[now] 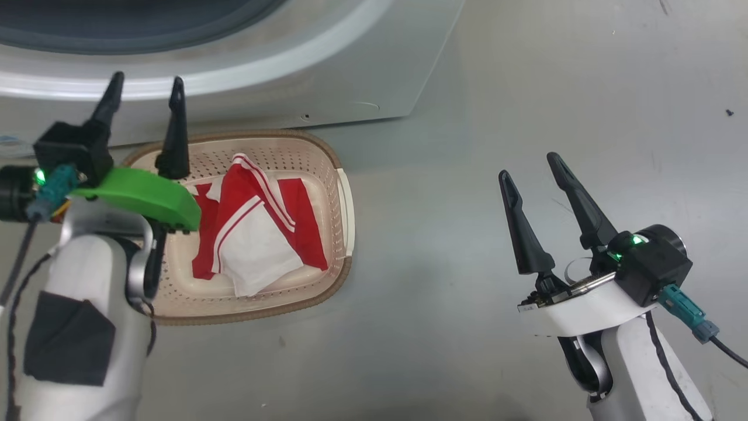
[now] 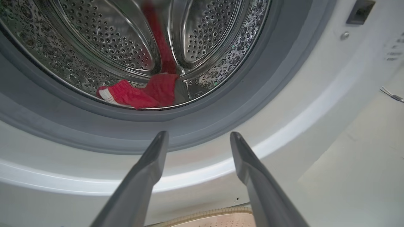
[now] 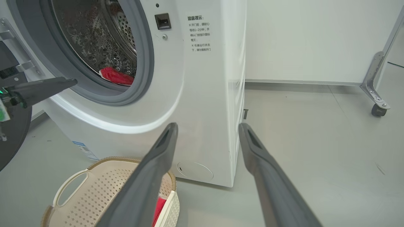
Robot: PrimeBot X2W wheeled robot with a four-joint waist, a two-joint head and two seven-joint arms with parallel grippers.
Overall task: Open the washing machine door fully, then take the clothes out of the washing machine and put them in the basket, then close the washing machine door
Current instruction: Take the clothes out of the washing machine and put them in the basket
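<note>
The washing machine [image 1: 350, 70] stands open at the top of the head view. Its door [image 3: 12, 135] is swung aside; the black rim shows at the far left of the right wrist view. One piece of the red clothes [image 2: 142, 94] lies at the bottom front of the steel drum. More red and white clothes [image 1: 257, 234] lie in the cream basket [image 1: 346, 204] on the floor before the machine. My left gripper [image 1: 148, 79] is open and empty above the basket's back left, fingers pointing at the drum mouth. My right gripper [image 1: 527, 165] is open and empty over bare floor to the right.
Grey floor stretches right of the machine and basket. A metal frame leg on a caster [image 3: 375, 82] stands by the white wall at far right. The machine's grey gasket [image 2: 221, 110] rings the drum mouth just ahead of my left fingers.
</note>
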